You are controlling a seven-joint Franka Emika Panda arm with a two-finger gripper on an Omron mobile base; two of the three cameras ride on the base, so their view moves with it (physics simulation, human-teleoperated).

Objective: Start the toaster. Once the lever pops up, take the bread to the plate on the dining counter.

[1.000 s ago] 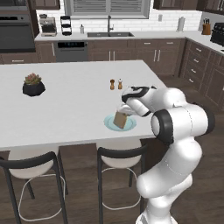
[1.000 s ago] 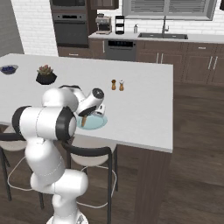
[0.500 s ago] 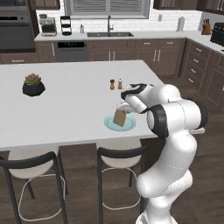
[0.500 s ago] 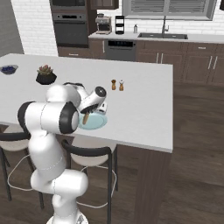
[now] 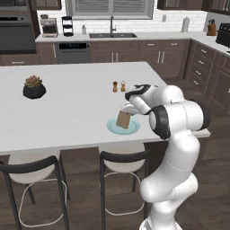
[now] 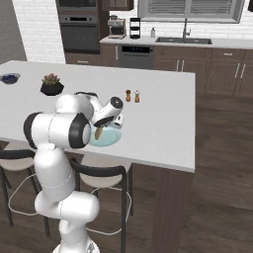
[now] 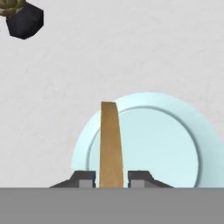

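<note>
My gripper (image 5: 127, 110) (image 6: 103, 125) (image 7: 111, 179) is shut on the bread (image 5: 123, 120) (image 6: 99, 132) (image 7: 109, 144), a golden-brown slice held upright and seen edge-on in the hand view. The slice hangs over the left part of the pale blue-green plate (image 5: 133, 130) (image 6: 111, 140) (image 7: 166, 144); I cannot tell whether its lower edge touches it. The plate lies near the front edge of the white dining counter (image 5: 67, 112) (image 6: 158, 123). A dark boxy toaster (image 5: 223, 35) stands far off on the back right counter, cut by the frame edge.
Two small shakers (image 5: 119, 86) (image 6: 132, 96) stand just behind the plate. A potted plant (image 5: 34, 86) (image 6: 51, 84) (image 7: 19, 17) sits farther left, and a blue bowl (image 6: 10, 78) at the far end. Stools (image 5: 123, 161) (image 6: 101, 173) are tucked under the front edge.
My elbow has swung a little nearer to the counter. The hand and the bread have stayed over the plate, almost unmoved.
</note>
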